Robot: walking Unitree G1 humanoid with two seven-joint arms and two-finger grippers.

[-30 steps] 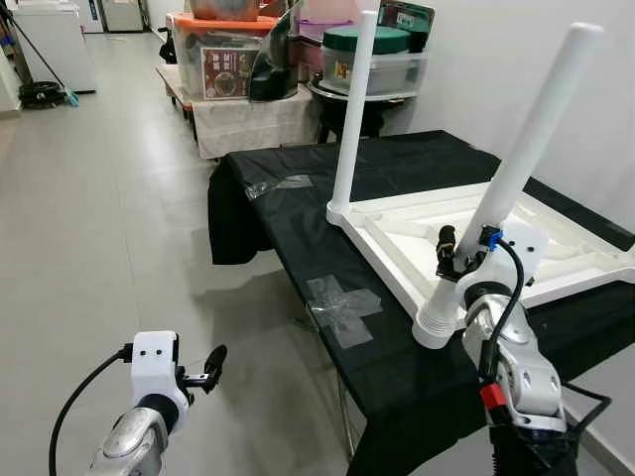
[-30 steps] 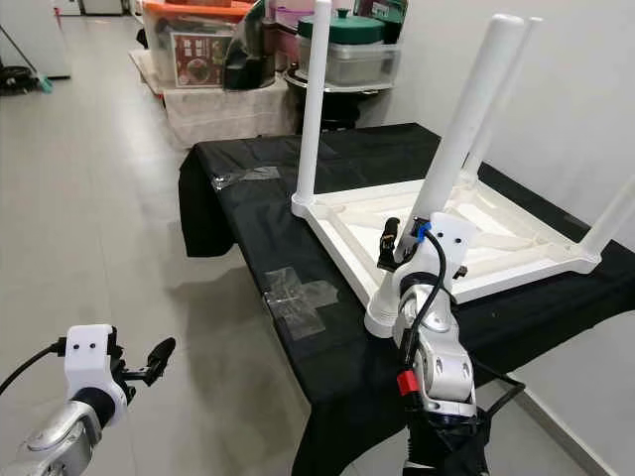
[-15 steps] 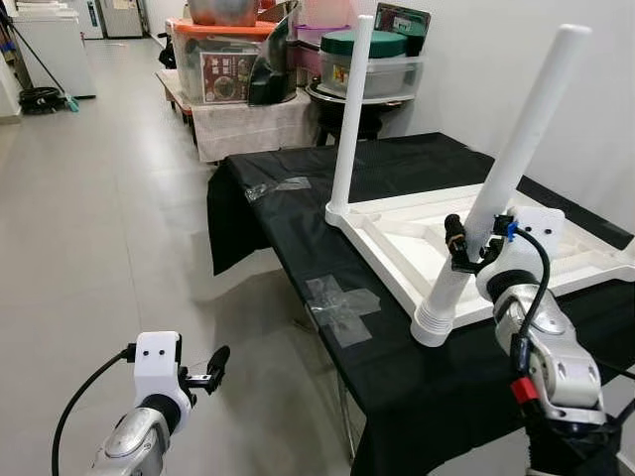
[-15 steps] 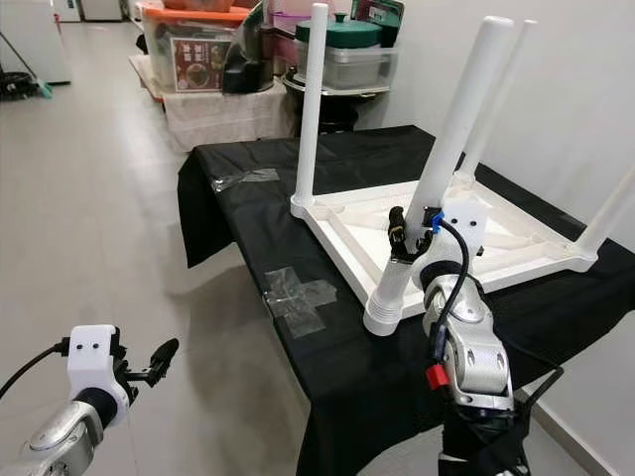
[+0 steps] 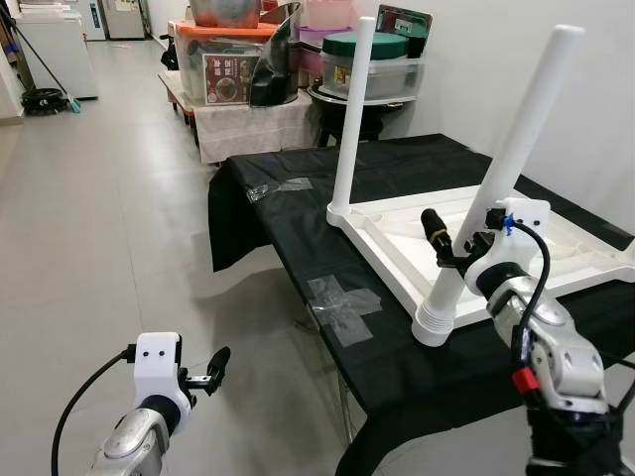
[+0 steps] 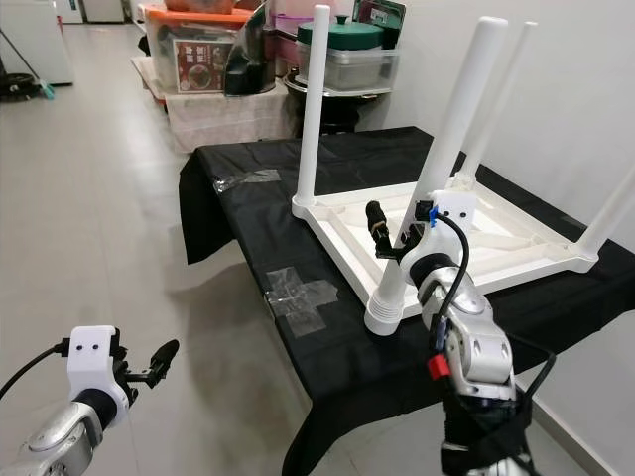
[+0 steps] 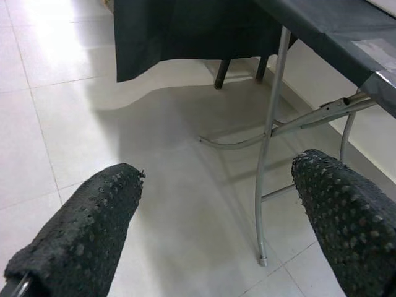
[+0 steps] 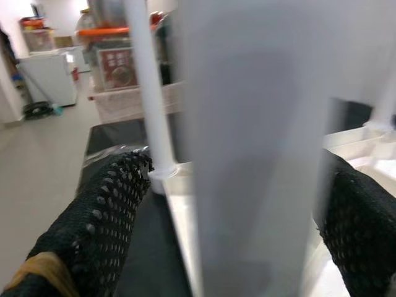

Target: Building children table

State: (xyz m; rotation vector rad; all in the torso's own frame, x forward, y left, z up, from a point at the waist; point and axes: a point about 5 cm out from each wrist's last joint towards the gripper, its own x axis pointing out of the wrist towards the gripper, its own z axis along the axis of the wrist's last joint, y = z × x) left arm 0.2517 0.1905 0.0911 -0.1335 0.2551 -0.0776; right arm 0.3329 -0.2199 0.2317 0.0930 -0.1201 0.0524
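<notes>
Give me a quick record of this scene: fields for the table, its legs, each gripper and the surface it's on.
table: white children's table, upside down
legs: near white leg tilted at the near corner; other legs upright
right gripper: fingers open on either side of the near white leg, not closed on it
left gripper: open, high over the floor, idle
surface: folding table under a black cloth, tape patches on it

Head pair looks down at table leg (image 5: 506, 188) — right wrist sees it close.
</notes>
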